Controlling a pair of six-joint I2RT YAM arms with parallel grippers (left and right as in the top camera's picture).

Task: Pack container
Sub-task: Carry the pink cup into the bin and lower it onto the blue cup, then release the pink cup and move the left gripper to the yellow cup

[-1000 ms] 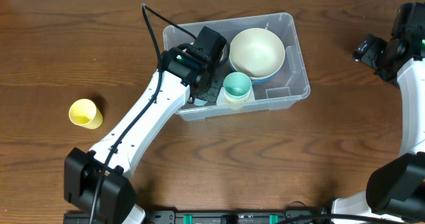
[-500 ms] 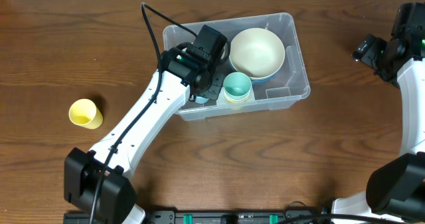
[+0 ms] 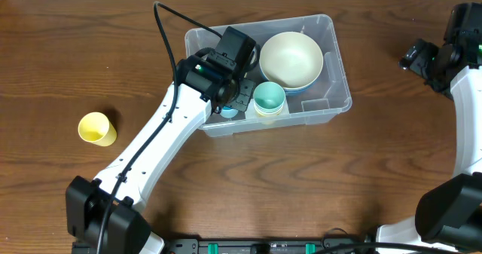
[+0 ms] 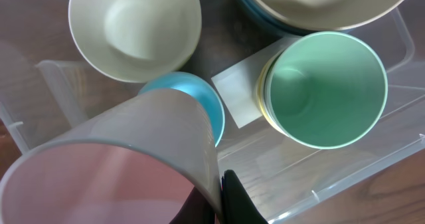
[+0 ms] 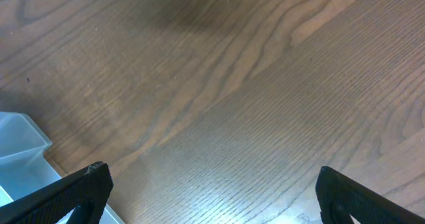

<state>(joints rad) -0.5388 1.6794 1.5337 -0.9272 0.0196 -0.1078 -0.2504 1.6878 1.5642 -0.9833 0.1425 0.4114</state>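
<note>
Left pincer (image 4: 216, 207) leftward with cup (image 4: 113, 157), above container (image 3: 339, 84)

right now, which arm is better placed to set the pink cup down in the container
Left. The left gripper is shut on the pink cup, above the container. The right gripper is open, empty, over the table outside it.

Robotics lab setup, wood-grain table (image 3: 301, 179), white robot arm (image 3: 158, 145) (black cable (image 3: 163, 24) trailing)
</note>
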